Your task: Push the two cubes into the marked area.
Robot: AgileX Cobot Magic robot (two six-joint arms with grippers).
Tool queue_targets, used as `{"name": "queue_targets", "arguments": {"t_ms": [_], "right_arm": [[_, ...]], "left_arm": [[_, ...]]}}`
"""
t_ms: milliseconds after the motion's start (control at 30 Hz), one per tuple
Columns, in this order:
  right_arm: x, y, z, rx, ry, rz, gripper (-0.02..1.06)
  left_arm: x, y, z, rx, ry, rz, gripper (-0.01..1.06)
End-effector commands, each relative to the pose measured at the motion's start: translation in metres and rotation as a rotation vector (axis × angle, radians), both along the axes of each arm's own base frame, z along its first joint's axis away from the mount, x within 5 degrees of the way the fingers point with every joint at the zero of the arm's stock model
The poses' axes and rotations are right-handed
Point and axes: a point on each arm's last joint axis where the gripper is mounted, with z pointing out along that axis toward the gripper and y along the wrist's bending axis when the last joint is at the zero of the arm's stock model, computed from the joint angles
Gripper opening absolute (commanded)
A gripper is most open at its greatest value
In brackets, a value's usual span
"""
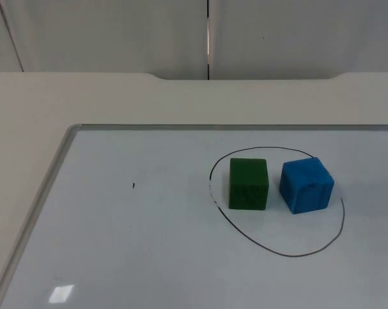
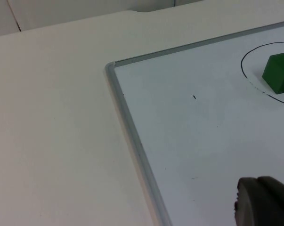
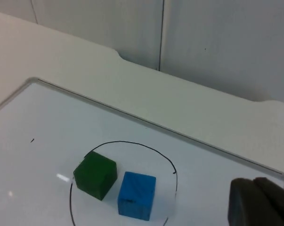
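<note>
Green cube (image 1: 248,184) and blue cube (image 1: 306,185) sit side by side inside the drawn ring (image 1: 278,253) on the whiteboard (image 1: 116,257), green at 9 o'clock of blue, so you've prob. finished the push. Left gripper (image 2: 264,201) & right gripper (image 3: 260,201) wait off the cubes; both are shut.

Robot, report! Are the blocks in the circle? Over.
Green cube and blue cube inside drawn circle, side by side. Nothing in the way.
</note>
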Motion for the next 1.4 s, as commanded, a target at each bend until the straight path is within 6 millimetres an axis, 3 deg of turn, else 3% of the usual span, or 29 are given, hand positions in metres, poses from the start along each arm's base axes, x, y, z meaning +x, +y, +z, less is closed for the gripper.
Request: {"name": "queue_targets", "arguments": {"t_ms": [0, 200, 567, 900, 1367], "right_arm": [[-0.013, -0.002, 0.0, 0.005, 0.009, 0.015, 0.0], [-0.04, -0.008, -0.002, 0.03, -0.021, 0.014, 0.0], [-0.083, -0.02, -0.038, 0.075, 0.031, -0.016, 0.0], [-0.115, -0.032, -0.043, 0.045, -0.017, -0.039, 0.0], [-0.135, -0.048, -0.064, 0.02, 0.042, -0.166, 0.0]], "left_arm": [[0.001, 0.001, 0.0, 0.006, -0.014, 0.008, 0.0], [0.001, 0.001, 0.0, 0.006, -0.014, 0.008, 0.0], [0.001, 0.001, 0.0, 0.006, -0.014, 0.008, 0.0], [0.001, 0.001, 0.0, 0.006, -0.014, 0.008, 0.0], [0.001, 0.001, 0.0, 0.006, -0.014, 0.008, 0.0]]}}
